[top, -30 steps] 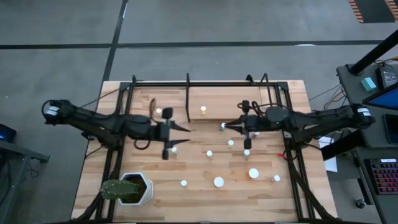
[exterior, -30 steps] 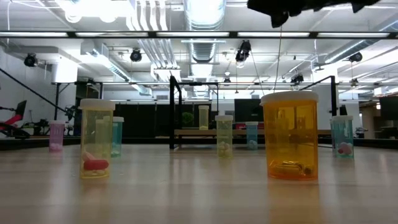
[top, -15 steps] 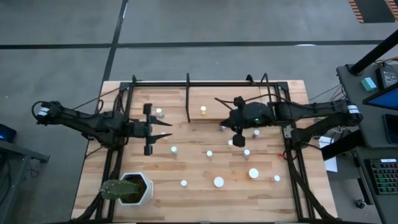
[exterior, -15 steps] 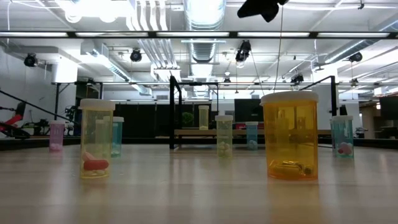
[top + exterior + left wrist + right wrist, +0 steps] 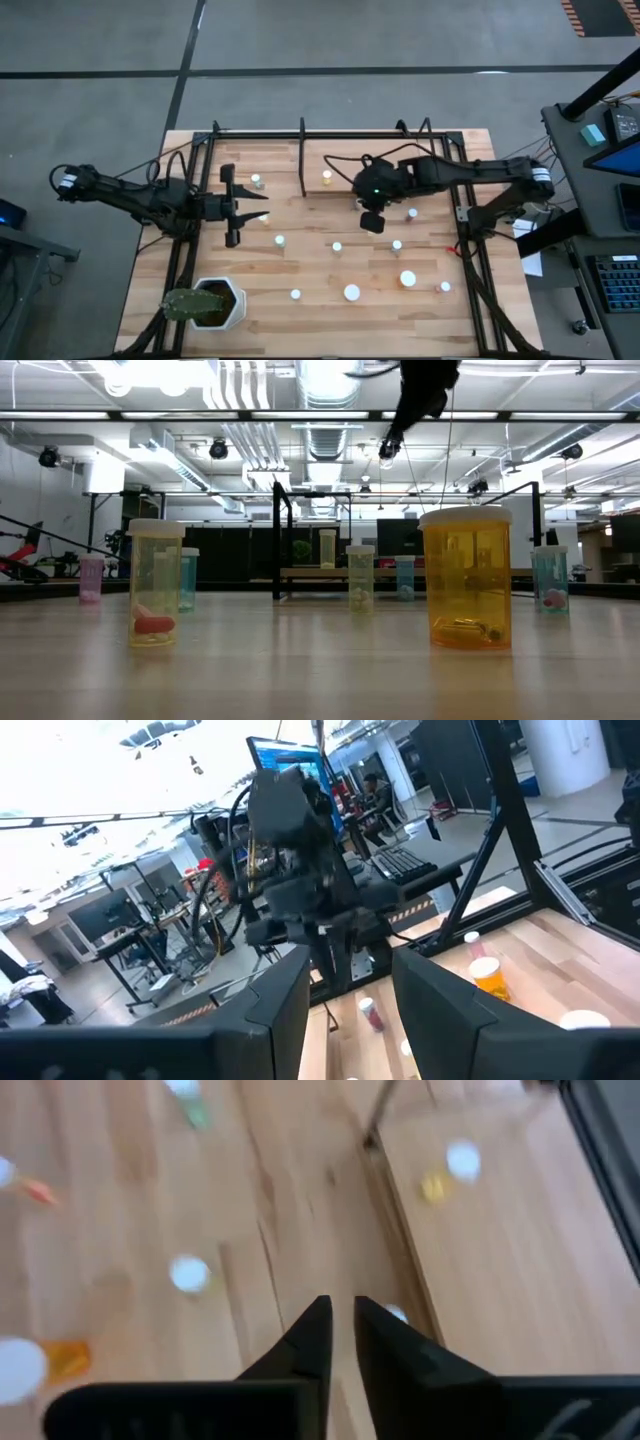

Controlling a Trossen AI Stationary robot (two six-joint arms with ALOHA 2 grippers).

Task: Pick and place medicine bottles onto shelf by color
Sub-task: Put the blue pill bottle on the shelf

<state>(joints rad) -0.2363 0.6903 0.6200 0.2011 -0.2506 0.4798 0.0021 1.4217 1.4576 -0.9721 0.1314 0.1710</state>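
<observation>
Two arms hang over the table. The right gripper (image 5: 361,199) points down at the shelf's (image 5: 350,160) front edge, fingers a narrow slit apart over a white-capped bottle (image 5: 396,1313), gripping nothing. The left gripper (image 5: 262,205), jaws parted and empty, hovers left of centre (other bottles stand scattered on the tabletop (image 5: 320,300)).

Setting was an industrial robotics lab: exposed ceiling ducts (image 5: 330,385) and strip lights overhead, grey concrete floor (image 5: 330,35) with dark seams, workstation monitor (image 5: 290,755) and keyboard (image 5: 405,865) beside the butcher-block table (image 5: 480,150), black frames beyond.
</observation>
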